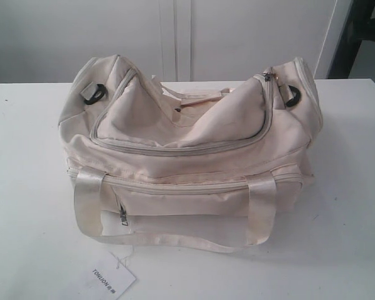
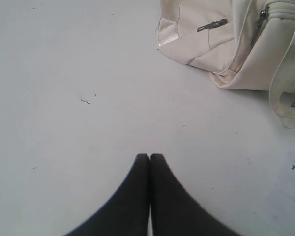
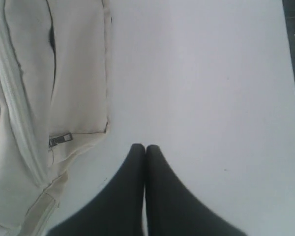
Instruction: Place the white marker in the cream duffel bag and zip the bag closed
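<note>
Tabletop (image 1: 25, 187) — cream duffel bag (image 3: 64, 73) near right gripper (image 3: 145, 146)

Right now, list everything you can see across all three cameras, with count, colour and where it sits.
cream duffel bag: one, cream, middle of the table
strap rings: two, black, one at each end of the bag
paper tag: one, white, printed TONLION, on the table in front of the bag
table: one, white, under the bag
white marker: none in view
left gripper: one, black, shut, over the table near the bag
right gripper: one, black, shut, over the table beside the bag
</note>
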### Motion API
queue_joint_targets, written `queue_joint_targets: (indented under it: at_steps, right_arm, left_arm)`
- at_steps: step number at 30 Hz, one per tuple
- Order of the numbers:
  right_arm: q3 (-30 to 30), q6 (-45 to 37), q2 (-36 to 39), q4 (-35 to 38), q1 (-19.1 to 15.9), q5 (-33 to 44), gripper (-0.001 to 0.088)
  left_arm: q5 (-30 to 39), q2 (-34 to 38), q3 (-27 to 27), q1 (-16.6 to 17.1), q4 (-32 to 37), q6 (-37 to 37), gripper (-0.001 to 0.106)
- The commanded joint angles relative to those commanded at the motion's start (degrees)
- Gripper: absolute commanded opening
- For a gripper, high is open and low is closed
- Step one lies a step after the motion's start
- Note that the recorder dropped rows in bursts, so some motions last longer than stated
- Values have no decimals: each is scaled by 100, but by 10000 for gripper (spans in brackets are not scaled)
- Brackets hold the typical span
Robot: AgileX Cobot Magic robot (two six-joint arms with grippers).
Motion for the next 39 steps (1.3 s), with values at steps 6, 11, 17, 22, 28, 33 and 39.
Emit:
queue_joint_targets:
  at_steps: [6,11,17,22,28,33,39]
  right_arm:
    - [0,-128,-206,-79,2,26,0]
    - [70,-274,-470,-79,2,-27,0]
    - [550,-274,-949,-79,2,-413,0]
    - [1085,-274,-1467,-69,2,-745,0]
    - [1829,-274,-2226,-46,2,-1300,0]
    - [2311,-274,-2920,-46,2,-1642,0]
    - [2808,-274,-3629,-35,2,-2031,0]
  left_arm:
    - [0,0,0,0,0,0,0]
    - [0,0,0,0,0,0,0]
    - [0,0,0,0,0,0,0]
    - [0,0,0,0,0,0,0]
    - [0,0,0,0,0,0,0]
    - [0,0,0,0,0,0,0]
    - [0,0,0,0,0,0,0]
